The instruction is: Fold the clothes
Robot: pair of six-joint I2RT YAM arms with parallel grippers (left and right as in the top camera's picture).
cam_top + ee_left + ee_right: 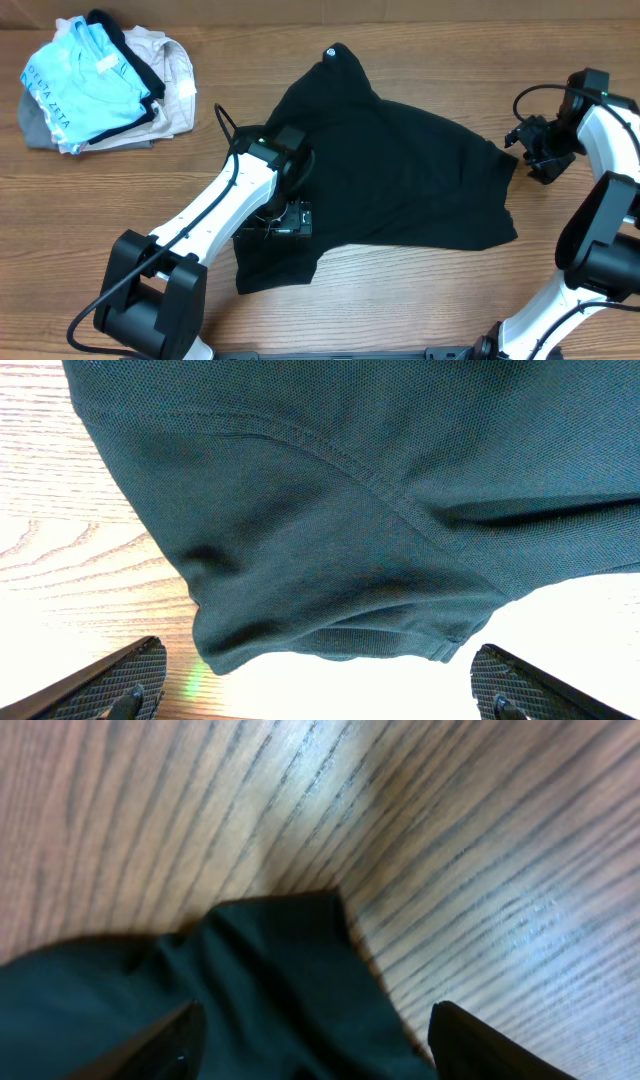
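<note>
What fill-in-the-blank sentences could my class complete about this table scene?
1. The shirt spread on the wooden table is ____.
2. The top garment on the pile of clothes is light ____.
3. The left gripper, above the shirt, has its jaws ____.
Missing words: black; blue; open.

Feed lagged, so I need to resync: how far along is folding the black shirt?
Barely started. Done: the black T-shirt lies on the table, but rumpled, with no neat fold showing. In hand: nothing held; the left gripper hovers open over one edge, the right gripper stands open over a corner at its side. Left: flatten it, then every fold.
</note>
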